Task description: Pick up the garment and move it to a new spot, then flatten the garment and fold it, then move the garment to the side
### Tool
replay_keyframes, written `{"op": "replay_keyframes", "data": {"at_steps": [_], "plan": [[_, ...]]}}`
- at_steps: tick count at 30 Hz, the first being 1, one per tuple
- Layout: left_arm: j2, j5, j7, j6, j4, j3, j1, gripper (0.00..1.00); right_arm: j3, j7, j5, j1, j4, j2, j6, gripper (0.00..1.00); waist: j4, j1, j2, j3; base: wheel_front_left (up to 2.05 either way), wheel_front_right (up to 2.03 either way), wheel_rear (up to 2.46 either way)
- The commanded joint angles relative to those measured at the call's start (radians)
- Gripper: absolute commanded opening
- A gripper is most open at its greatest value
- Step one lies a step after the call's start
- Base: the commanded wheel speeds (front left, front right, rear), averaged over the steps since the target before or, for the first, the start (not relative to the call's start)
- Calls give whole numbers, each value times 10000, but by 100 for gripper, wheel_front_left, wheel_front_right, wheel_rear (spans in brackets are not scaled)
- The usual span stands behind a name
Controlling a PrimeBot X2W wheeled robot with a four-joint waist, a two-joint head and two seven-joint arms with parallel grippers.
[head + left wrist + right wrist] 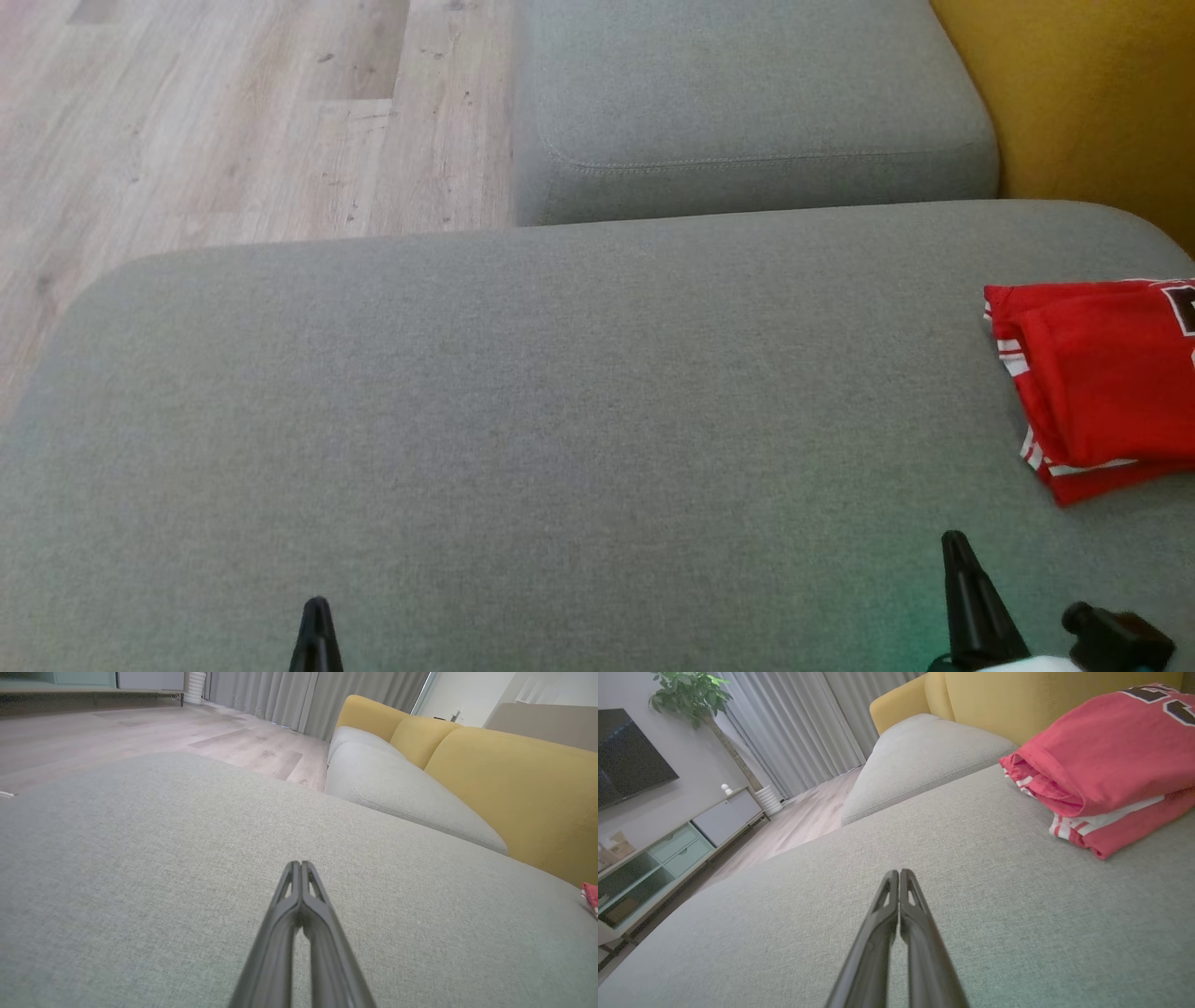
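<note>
The garment (1102, 383) is a red shirt with white stripes and dark lettering, lying folded at the right edge of the grey sofa seat (523, 420). Its folded stack (1106, 765) rises at the upper right of the right wrist view, and a sliver of the garment (590, 896) peeks in at the right edge of the left wrist view. My right gripper (954, 539) is shut and empty, low on the seat, short of the garment's near corner. My left gripper (316, 605) is shut and empty too, far to the garment's left. Both sets of fingers press together, as both wrist views show.
A second grey cushion (747, 103) lies beyond the seat, with a yellow backrest (1092, 93) to the right. Wooden floor (233, 121) spreads at the upper left. A TV, a plant and a low cabinet (668, 858) stand across the room.
</note>
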Motion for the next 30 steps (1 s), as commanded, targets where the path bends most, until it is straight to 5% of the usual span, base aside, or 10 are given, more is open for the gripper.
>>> {"op": "replay_keyframes", "data": {"at_steps": [1, 30], "plan": [[91, -256, 35, -45, -232, 156, -479, 0, -37, 41, 284, -469, -256, -133, 7, 0, -3, -1, 0, 9, 0, 0, 0], [179, -3625, 727, -670, 113, 682, -1428, 0, -364, 754, 3626, -1255, -139, -208, 16, 0, -88, -1, 0, 256, 0, 0, 0]]}}
